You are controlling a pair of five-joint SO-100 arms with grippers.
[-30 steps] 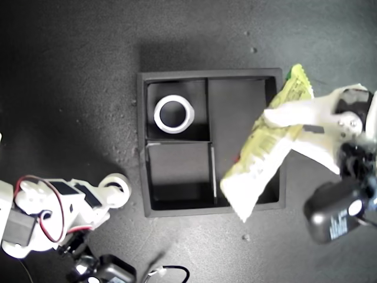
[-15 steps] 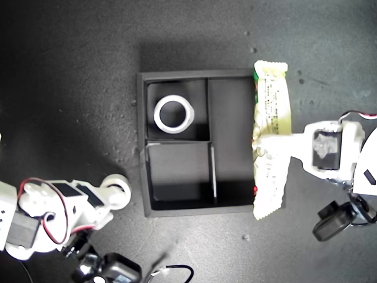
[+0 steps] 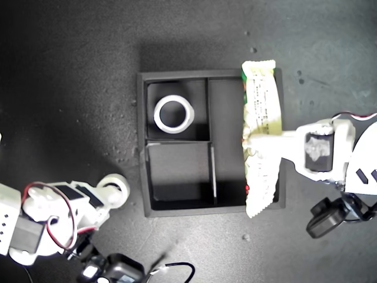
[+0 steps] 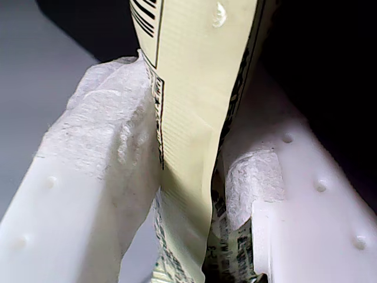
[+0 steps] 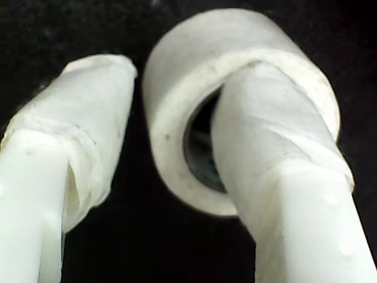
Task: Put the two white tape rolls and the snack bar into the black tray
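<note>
The black tray sits mid-table in the exterior view. One white tape roll lies in its upper small compartment. The snack bar hangs lengthwise over the tray's long compartment and the wall on the exterior view's right, with both ends reaching past the tray. My first gripper is shut on its middle. The other white tape roll rests on the table at the exterior view's lower left. My second gripper is open there, with one finger inside the hole and the other outside, apart from the roll's wall.
The table is dark and matte. A black camera body hangs below the first arm at the exterior view's right. Another black body and a black cable loop lie at the bottom edge of that view.
The snack bar swung from tilted to parallel with the tray wall, then shifted toward the exterior view's left over the long compartment. The second arm barely moved.
</note>
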